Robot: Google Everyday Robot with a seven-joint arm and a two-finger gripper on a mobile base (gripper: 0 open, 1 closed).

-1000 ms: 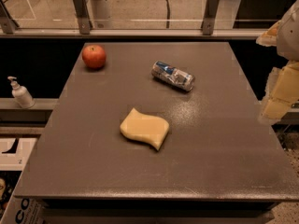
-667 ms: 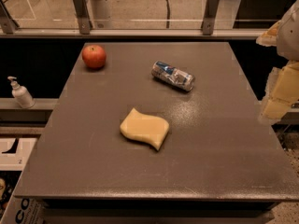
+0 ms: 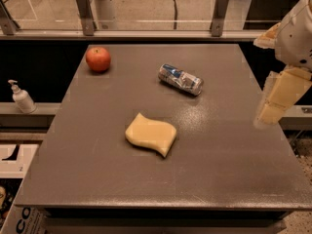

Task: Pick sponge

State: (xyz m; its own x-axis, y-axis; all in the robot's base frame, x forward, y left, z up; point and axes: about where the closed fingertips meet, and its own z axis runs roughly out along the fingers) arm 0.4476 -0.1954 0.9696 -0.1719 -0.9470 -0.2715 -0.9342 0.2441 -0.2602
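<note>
Now: pale yellow wavy-edged foam sponge point(image 3: 150, 134) flat near centre of grey table point(image 3: 229, 169). Round red apple point(image 3: 98, 59) at its 11 o'clock, crushed silver-blue can point(image 3: 180, 79) at 1 o'clock. Cream gripper point(image 3: 271, 112) at 3 o'clock, by table's right edge, well apart; grip open.

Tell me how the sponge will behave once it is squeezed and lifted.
The sponge looks like thick soft foam, so it will probably squash under a grip and feel light for its bulk. It lies flat on the table, so it should slide rather than roll if nudged. The claw hangs at the picture's right, apart from the sponge.
</note>
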